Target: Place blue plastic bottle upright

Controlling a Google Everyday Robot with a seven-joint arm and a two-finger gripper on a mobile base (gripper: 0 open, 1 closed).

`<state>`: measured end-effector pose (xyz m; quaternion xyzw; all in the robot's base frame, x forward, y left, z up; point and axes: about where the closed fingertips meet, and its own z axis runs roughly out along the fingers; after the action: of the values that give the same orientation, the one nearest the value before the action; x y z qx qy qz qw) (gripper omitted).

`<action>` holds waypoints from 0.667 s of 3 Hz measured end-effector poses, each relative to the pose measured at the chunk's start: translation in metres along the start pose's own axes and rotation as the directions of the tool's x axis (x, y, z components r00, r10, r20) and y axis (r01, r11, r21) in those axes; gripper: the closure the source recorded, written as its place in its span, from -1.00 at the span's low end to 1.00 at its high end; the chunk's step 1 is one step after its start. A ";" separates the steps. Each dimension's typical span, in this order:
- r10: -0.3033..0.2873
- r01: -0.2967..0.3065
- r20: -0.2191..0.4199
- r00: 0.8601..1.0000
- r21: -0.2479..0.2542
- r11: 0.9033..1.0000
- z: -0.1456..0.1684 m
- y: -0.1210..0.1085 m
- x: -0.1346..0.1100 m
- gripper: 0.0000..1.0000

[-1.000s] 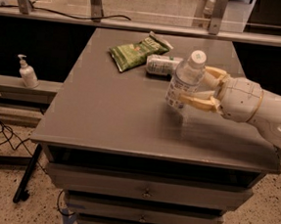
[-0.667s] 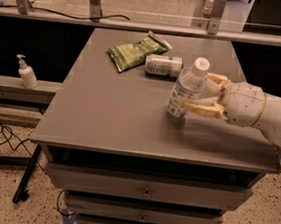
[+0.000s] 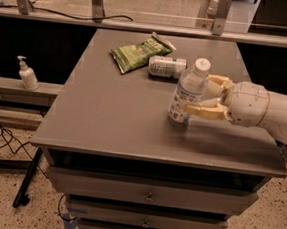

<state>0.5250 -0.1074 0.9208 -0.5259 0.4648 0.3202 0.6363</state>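
Observation:
The blue plastic bottle [image 3: 186, 92] is clear with a white cap and a pale label. It stands nearly upright, leaning slightly right, with its base at or just above the grey table top [image 3: 113, 114]. My gripper [image 3: 198, 95] reaches in from the right and is shut on the bottle's middle. One tan finger [image 3: 206, 111] lies in front of the bottle and the other [image 3: 219, 82] behind it. The white arm [image 3: 264, 108] extends to the right edge of the view.
A silver-and-green can [image 3: 166, 67] lies on its side behind the bottle, next to a green snack bag [image 3: 139, 52]. A white pump-dispenser bottle [image 3: 27, 74] stands on a low ledge to the left. Drawers [image 3: 149, 195] sit under the table top, and cables lie on the floor at left.
My gripper has lowered the bottle toward the table and brought it a little nearer the front. The bottle's base now sits lower, at the surface.

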 end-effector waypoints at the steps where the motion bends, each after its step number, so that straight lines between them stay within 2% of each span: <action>1: 0.076 -0.084 -0.086 0.993 -0.096 0.992 -0.001 -0.006 0.005 1.00; 2: 0.140 -0.165 -0.154 0.978 -0.164 0.973 -0.007 -0.013 0.008 1.00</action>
<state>0.5374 -0.1174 0.9182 -0.5642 0.5177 0.3699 0.5262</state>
